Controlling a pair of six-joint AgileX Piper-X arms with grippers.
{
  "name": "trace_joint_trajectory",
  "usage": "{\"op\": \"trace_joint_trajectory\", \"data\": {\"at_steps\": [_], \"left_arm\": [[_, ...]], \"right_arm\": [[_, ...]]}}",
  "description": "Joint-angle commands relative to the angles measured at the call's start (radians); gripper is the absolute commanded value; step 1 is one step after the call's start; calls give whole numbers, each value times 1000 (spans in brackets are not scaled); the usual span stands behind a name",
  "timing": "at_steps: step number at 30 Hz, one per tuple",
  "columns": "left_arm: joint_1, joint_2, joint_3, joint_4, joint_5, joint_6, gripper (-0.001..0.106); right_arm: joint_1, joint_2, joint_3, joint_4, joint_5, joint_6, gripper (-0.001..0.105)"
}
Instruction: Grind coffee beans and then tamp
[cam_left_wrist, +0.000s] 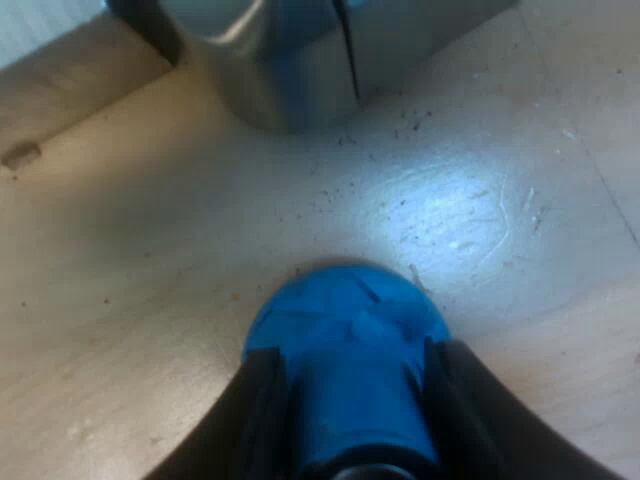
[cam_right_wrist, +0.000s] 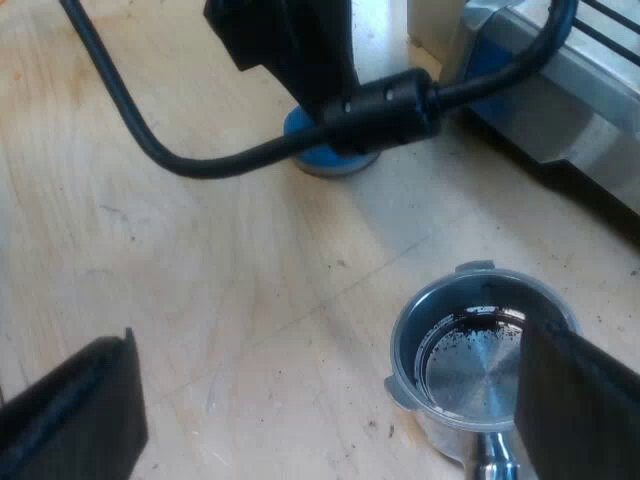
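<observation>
The left hand (cam_left_wrist: 352, 362) is closed on the blue tamper (cam_left_wrist: 345, 315), one black finger (cam_left_wrist: 255, 410) pressed to each side of it. The tamper stands upright on the pale wooden counter (cam_left_wrist: 120, 250). Beyond it rises a brushed-metal corner of the espresso machine (cam_left_wrist: 290, 70), near but apart from the tamper. Dark specks of coffee (cam_left_wrist: 400, 130) are scattered over the counter between the two.

The right hand (cam_right_wrist: 325, 370) hangs over the counter (cam_right_wrist: 200, 280) with its fingers spread wide and nothing between them in its grip. The metal holder (cam_right_wrist: 470, 375) sits on the counter just beside one finger (whether they touch I cannot tell). Its basket faces up, with a thin ring of dark grounds (cam_right_wrist: 480, 318) along the inner wall and bare metal at the bottom.

Farther off, the left hand (cam_right_wrist: 290, 50) stands over the tamper (cam_right_wrist: 320, 158), whose blue base rests on the counter close to the machine's front (cam_right_wrist: 570, 100).
</observation>
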Motion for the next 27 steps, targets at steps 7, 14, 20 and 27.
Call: {"op": "trace_joint_trajectory", "data": {"at_steps": [7, 14, 20, 27], "left_arm": [[1, 22, 12, 28, -26, -2, 11], [1, 22, 2, 69, 53, 19, 105], [1, -56, -20, 118, -5, 26, 105], [1, -276, -26, 123, -62, 25, 105]], "right_arm": [[-6, 1, -9, -10, -7, -14, 77], [-6, 1, -9, -10, -7, -11, 77], [-6, -1, -48, 72, -2, 9, 77], [-6, -43, -173, 276, -2, 102, 77]]}}
